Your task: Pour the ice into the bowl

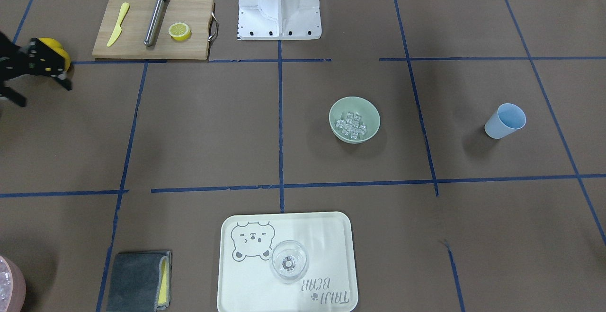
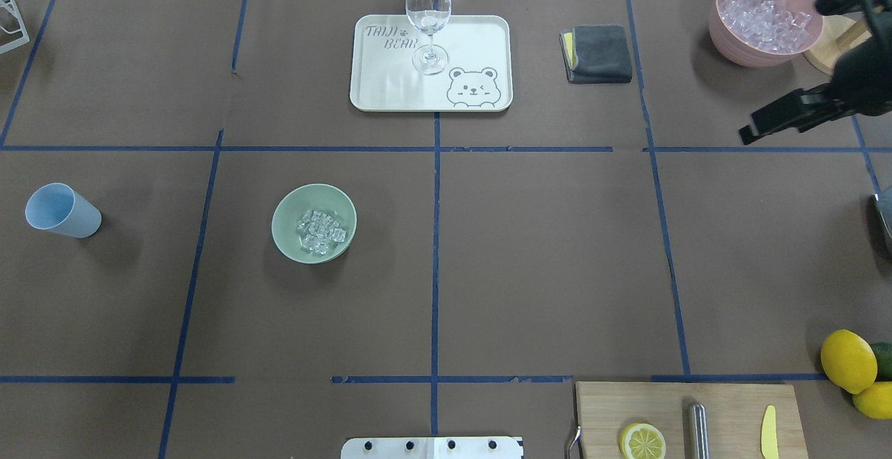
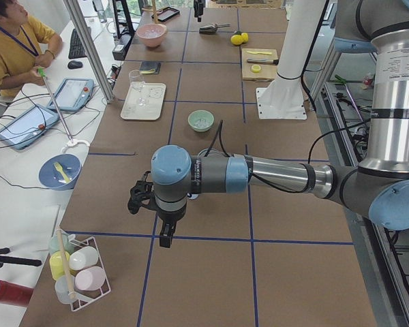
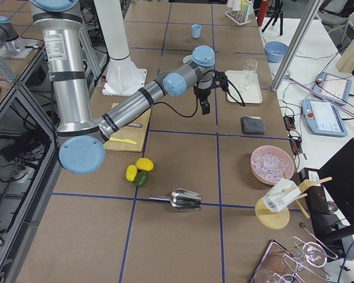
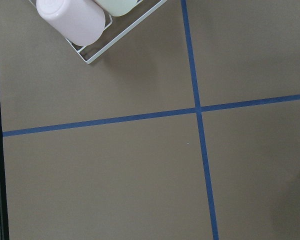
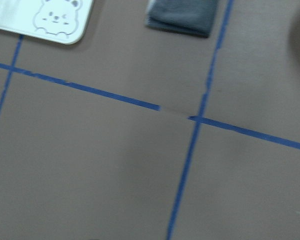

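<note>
The pale sage-green bowl (image 1: 354,119) (image 2: 313,223) stands on the brown table left of centre in the overhead view. The ice (image 1: 351,125) (image 2: 320,230) lies inside it as a small pile of clear cubes. A light blue cup (image 1: 505,120) (image 2: 61,210) stands apart from the bowl, with nothing showing inside it. My right gripper (image 1: 43,93) (image 4: 205,106) hovers far from the bowl, open and holding nothing. My left gripper (image 3: 165,235) shows only in the exterior left view, high over the table; I cannot tell its state.
A bear-print tray (image 2: 390,90) carries a wine glass (image 2: 428,20). Beside it lie a grey cloth (image 2: 598,53) and a pink bowl of clear cubes (image 2: 763,17). A cutting board (image 1: 151,28) holds a lemon half, a yellow knife and a metal muddler. Lemons (image 2: 848,361) sit nearby.
</note>
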